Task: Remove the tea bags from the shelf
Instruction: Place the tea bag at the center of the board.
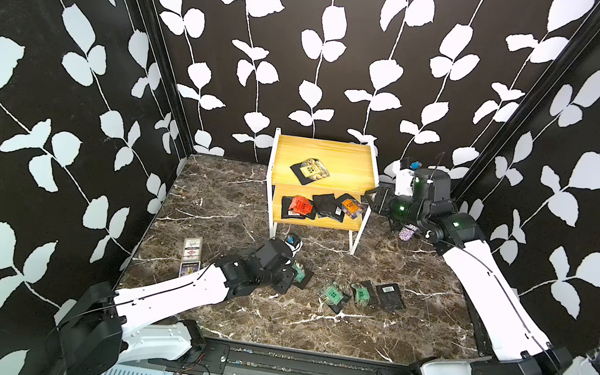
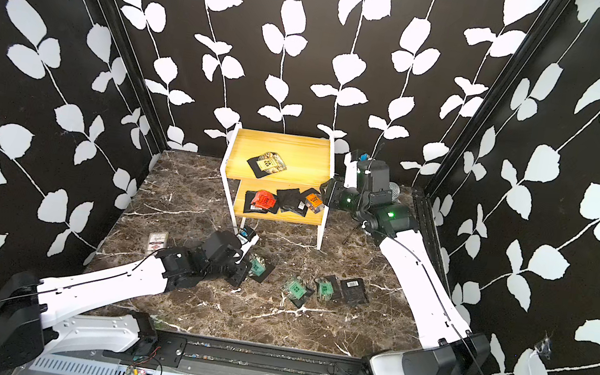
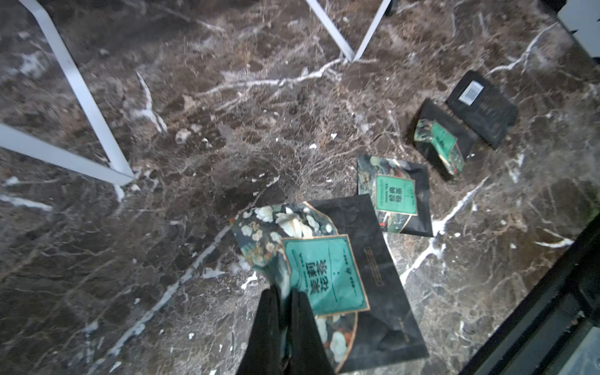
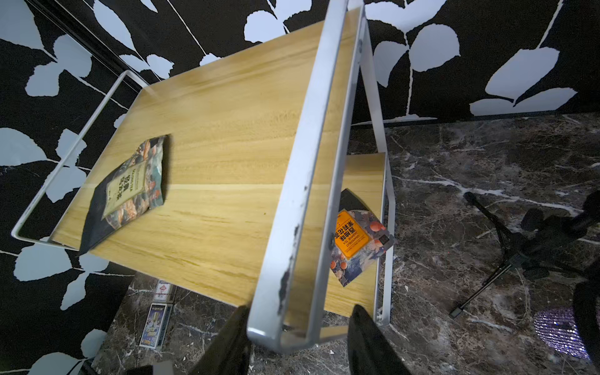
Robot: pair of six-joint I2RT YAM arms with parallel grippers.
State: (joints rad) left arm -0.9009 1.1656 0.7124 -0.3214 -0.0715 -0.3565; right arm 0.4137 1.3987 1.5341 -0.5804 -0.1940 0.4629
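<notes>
Your left end effector [image 3: 284, 292] clenches a green bag [image 3: 324, 276] above the desk [image 3: 162, 227]: release it. Right end effector [image 4: 298, 308] gapes astride the shelf [image 4: 227, 146] frame; take the orange bag [image 4: 352, 238].

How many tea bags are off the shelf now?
4: a tea bag in the left end effector, two more green ones beside it, a black one past them. The arm may hide others.
</notes>
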